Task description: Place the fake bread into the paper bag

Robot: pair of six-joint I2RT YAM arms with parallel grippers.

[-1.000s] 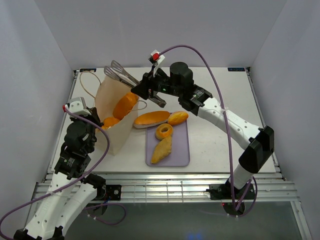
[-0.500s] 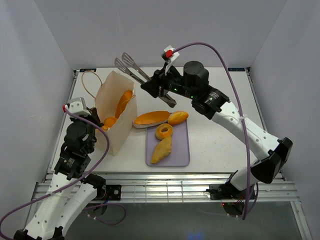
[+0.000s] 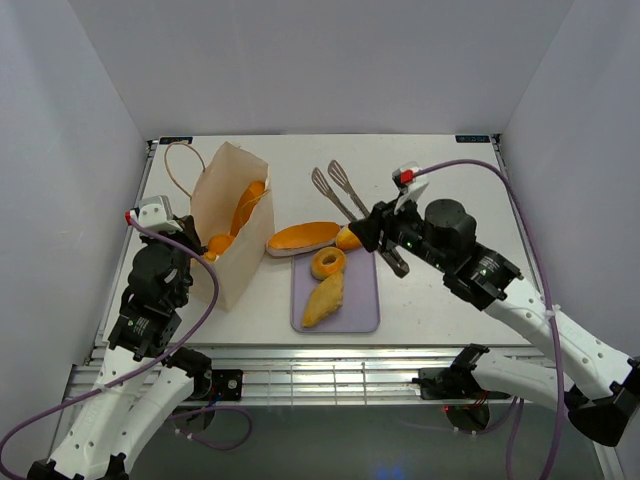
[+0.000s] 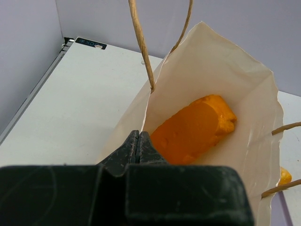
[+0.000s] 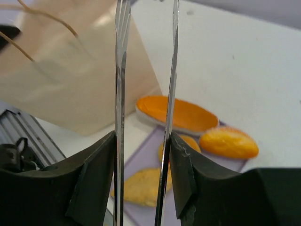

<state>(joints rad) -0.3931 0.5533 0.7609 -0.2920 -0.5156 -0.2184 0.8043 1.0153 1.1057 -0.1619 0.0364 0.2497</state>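
Note:
The paper bag [image 3: 228,230] stands open at the left, with an orange bread piece [image 3: 246,206] leaning inside it and another [image 3: 221,243] lower down. My left gripper [image 3: 197,243] is shut on the bag's near rim [image 4: 146,101], and the bread in the bag [image 4: 194,129] lies just beyond its tips. On the lavender tray [image 3: 362,300] lie a ring [image 3: 327,263] and a turnover [image 3: 323,300]; a long flat loaf [image 3: 303,237] and a bun [image 3: 351,238] rest at its far edge. My right gripper [image 3: 378,232] is shut on silver tongs [image 3: 336,186], whose tips stand apart and empty.
One of the bag's cord handles [image 3: 176,172] loops toward the back left, the other is at its right rim. In the right wrist view the tongs' two arms [image 5: 120,94] frame parts of the long loaf [image 5: 178,114] and the turnover, with the bun to the right and most of the bag [image 5: 80,94] to the left. White walls enclose the table on three sides.
The bread piece near the bag's mouth was already inside. My right arm has swung right and down with the tongs, from above the bag to the tray's far right corner.

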